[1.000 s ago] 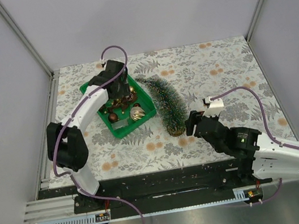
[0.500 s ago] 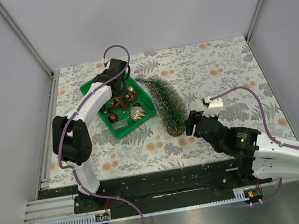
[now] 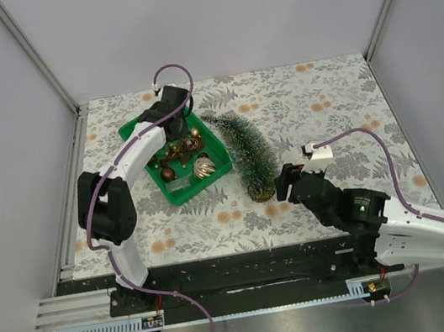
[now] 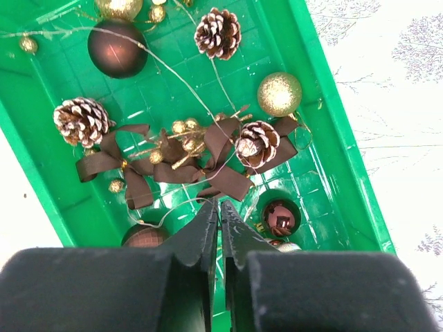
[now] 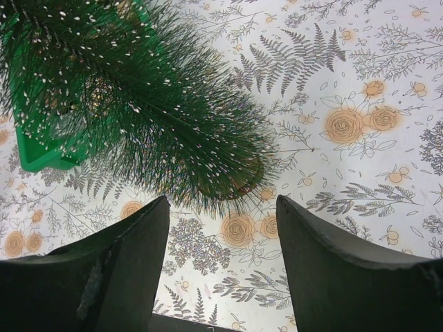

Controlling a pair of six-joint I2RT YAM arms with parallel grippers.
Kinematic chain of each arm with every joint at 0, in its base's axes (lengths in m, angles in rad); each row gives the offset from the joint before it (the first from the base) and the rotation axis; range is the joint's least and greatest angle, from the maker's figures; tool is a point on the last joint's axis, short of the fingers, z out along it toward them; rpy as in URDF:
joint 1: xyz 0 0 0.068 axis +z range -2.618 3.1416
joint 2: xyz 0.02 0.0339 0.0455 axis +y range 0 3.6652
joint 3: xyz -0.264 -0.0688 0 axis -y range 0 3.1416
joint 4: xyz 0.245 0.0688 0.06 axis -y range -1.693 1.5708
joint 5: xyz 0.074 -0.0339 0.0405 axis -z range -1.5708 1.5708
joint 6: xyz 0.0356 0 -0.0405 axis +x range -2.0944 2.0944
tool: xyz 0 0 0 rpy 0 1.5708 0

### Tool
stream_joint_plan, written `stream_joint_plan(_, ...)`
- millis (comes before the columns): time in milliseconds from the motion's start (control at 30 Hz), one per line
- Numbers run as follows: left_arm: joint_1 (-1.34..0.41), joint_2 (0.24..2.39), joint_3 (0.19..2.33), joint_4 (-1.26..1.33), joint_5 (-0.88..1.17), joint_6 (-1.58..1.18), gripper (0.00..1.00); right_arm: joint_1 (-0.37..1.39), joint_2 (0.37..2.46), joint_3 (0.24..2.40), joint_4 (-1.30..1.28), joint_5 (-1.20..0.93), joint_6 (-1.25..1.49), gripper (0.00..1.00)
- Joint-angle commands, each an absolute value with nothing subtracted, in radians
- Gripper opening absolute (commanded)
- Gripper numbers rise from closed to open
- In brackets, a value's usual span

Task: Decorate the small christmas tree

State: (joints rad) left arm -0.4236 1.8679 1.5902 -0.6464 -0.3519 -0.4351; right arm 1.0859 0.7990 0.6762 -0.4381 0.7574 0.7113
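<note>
The small christmas tree (image 3: pixel 245 149) lies tilted on the floral table, its wooden base (image 3: pixel 262 192) toward the arms; the right wrist view shows its frosted bristles (image 5: pixel 138 104). The green tray (image 3: pixel 218 144) beside it holds ornaments. My left gripper (image 3: pixel 181 128) reaches down into the tray, and its jaws (image 4: pixel 220 204) are shut, the tips meeting on a thin wire (image 4: pixel 176 209) just below the brown ribbon bows (image 4: pixel 111 160). My right gripper (image 3: pixel 281 182) stands open just right of the tree's base, and nothing lies between its fingers (image 5: pixel 223 199).
The tray (image 4: pixel 325 104) holds pinecones (image 4: pixel 217 32), a matte brown ball (image 4: pixel 117 48), a gold glitter ball (image 4: pixel 279 94), a shiny brown ball (image 4: pixel 280 217) and small gold beads. A silver ball (image 3: pixel 203 167) lies at the tray's near end. Grey walls enclose the table.
My left gripper's jaws have closed inside the tray and the arm has shifted slightly toward the back. The right arm and the tree have stayed put.
</note>
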Motion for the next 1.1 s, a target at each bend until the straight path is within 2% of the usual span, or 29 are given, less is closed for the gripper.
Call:
stream_joint_plan(0,-0.423,1.830,1.594,-0.578,-0.350,-0.393,0.04,1.094,0.784,0.687,-0.413,0.759,0.700,0.70)
stream_joint_plan(67,-0.422,1.819,1.606,-0.580,-0.313,-0.359,0.00,1.092,0.781,0.690,-0.414,0.758,0.699,0.70)
stream_joint_plan(700,-0.423,1.385,1.692,-0.621,0.113,-0.038,0.00,1.094,0.729,0.785,-0.425,0.788,0.614,0.69)
stream_joint_plan(900,-0.423,1.341,1.804,-0.710,0.127,-0.006,0.00,1.092,0.729,0.837,-0.403,0.784,0.563,0.69)
stream_joint_plan(1067,-0.423,1.310,1.845,-0.746,0.010,0.018,0.00,1.092,0.741,0.865,-0.391,0.756,0.540,0.69)
